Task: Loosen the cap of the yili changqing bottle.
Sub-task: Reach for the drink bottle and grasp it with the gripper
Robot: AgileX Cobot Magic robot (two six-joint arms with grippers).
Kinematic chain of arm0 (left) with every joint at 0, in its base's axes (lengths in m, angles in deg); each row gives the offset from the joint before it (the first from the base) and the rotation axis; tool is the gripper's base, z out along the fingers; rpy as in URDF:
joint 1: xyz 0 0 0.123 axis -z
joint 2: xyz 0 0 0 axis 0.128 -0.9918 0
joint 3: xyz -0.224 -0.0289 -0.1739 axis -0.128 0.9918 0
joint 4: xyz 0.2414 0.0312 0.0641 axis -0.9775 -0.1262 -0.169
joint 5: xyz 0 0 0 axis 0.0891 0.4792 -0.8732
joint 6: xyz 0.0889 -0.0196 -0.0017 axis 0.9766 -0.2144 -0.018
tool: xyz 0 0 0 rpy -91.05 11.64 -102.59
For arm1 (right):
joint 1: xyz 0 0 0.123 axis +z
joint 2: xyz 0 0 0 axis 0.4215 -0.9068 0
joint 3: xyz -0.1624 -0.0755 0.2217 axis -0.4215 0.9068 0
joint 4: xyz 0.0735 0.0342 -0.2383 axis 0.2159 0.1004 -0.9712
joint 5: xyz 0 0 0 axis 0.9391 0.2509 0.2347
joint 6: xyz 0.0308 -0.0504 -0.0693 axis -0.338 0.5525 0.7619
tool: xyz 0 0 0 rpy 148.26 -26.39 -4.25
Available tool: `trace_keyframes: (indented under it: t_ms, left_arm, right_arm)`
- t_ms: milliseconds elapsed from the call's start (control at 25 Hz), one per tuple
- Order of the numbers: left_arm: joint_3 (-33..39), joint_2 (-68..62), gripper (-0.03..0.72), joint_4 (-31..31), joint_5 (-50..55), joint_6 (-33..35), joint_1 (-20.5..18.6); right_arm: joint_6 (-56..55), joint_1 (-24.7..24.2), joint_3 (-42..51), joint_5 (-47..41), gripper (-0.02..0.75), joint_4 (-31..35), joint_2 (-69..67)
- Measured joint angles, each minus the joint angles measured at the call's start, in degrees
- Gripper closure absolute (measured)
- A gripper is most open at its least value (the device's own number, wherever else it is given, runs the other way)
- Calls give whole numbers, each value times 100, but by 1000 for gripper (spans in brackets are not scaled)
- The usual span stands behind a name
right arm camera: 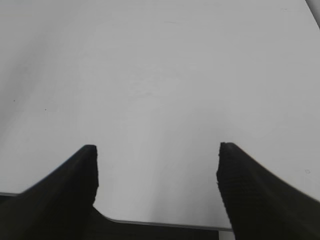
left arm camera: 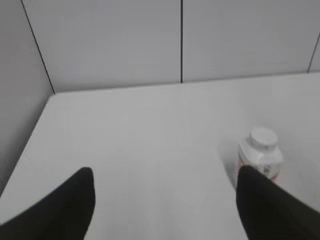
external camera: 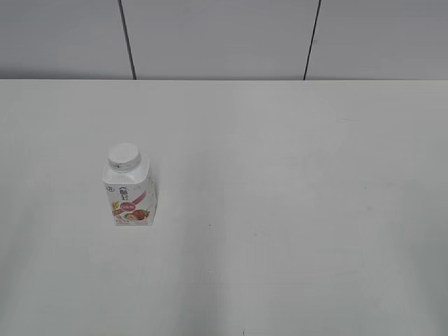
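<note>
The yili changqing bottle (external camera: 129, 190) stands upright on the white counter (external camera: 294, 210), its long axis vertical and its neck pointing straight up. The cap (external camera: 124, 157) sits on top of the neck, flat face up. In the exterior view the bottle is left of the middle, about halfway back, with its pink-red label facing the camera and slightly to the right. Nothing touches it.

The left hand (left arm camera: 162, 200) hangs above the counter near its front left part, looking toward the back wall (left arm camera: 110, 45). Its two dark fingers (left arm camera: 70, 207) are spread wide apart with only bare counter between them. The bottle shows just beyond the right-side finger, partly hidden behind its tip, so it lies outside the gap and not between the fingers.

The right hand (right arm camera: 157, 172) is tilted down over the counter near an edge, its fingers (right arm camera: 252, 192) likewise spread wide and holding nothing; only plain white surface lies between them.

The exterior view shows the bottle's label and its place on the counter but neither arm nor hand. The left wrist view alone shows the bottle together with a hand, seen from behind and above, with the cap clear and the label mostly hidden. The right wrist view shows no bottle at all.
</note>
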Motion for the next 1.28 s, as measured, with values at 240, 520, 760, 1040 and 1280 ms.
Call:
trace_keyframes:
  t_ms: [240,520,760,1040,1280]
  left_arm:
    - [837,-309,157,-88,-1885,32,0]
    - [1328,-1171,157,-107,-3696,46,0]
    - [1396,-2014,158,-103,-4486,46,0]
    - [1402,-2716,160,-85,-5488,46,0]
    - [1407,-3748,160,-95,-6587,48,0]
  right_arm:
    - [0,0,0,0,152,0,0]
    - [0,0,0,0,152,0,0]
    - [0,0,0,0,152,0,0]
    - [0,0,0,0,152,0,0]
    - [0,0,0,0,152,0,0]
